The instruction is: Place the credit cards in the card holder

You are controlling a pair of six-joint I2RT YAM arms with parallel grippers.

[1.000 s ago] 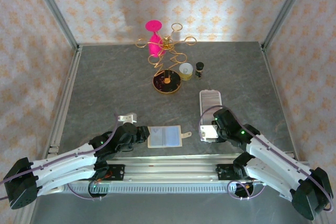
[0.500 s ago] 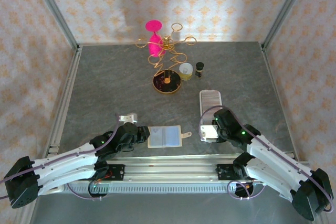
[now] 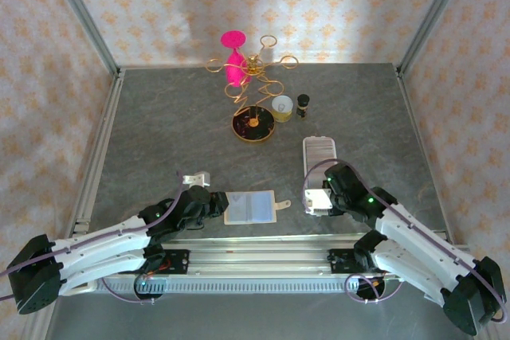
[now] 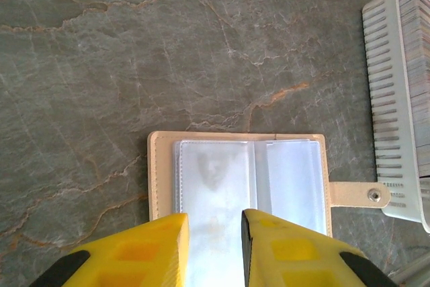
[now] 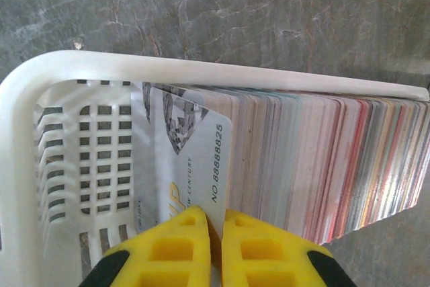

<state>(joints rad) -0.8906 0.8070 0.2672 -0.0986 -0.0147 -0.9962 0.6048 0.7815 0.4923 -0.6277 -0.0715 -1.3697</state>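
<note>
Beige card holder (image 4: 236,178): 1 | white tray (image 5: 201,70): 1 | credit cards (image 5: 302,159): dozens

Open beige card holder (image 4: 235,166) lies flat; credit cards (image 5: 302,159) stand upright

**Grey stone-look bench boxed in by patterned walls**

The bench (image 3: 159,133) has a dark grey, marbled top with thin rust and pale veins. Cream walls (image 3: 335,5) with a repeating orange floral motif close it in at the back and on both sides. Slanted aluminium posts (image 3: 80,17) rise at the far corners. A metal rail (image 3: 255,246) runs along the near edge. The light is soft and even.
</note>
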